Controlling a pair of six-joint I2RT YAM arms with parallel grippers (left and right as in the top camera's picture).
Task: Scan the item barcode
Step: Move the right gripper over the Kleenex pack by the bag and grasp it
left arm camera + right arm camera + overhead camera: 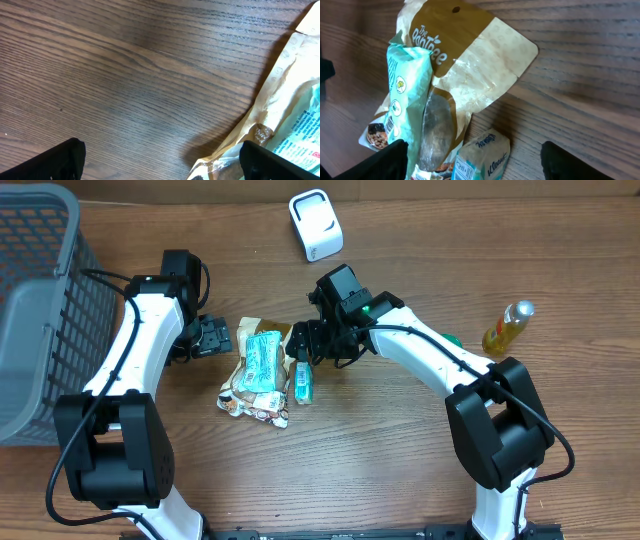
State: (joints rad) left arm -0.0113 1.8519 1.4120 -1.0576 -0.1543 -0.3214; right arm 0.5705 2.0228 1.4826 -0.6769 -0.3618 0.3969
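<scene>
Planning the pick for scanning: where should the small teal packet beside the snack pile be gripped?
Pinch the small teal packet across its narrow width at mid-length, coming straight down: it lies flat, with the snack pile close along one side.

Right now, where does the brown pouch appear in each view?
Overhead: the pouch lies at the centre, partly under the teal packet.
Left wrist: the pouch is at the right edge, with the teal packet beyond it.
Right wrist: the pouch is at upper centre, with the teal packet at its left.
Shared landmark: the teal packet.
</scene>
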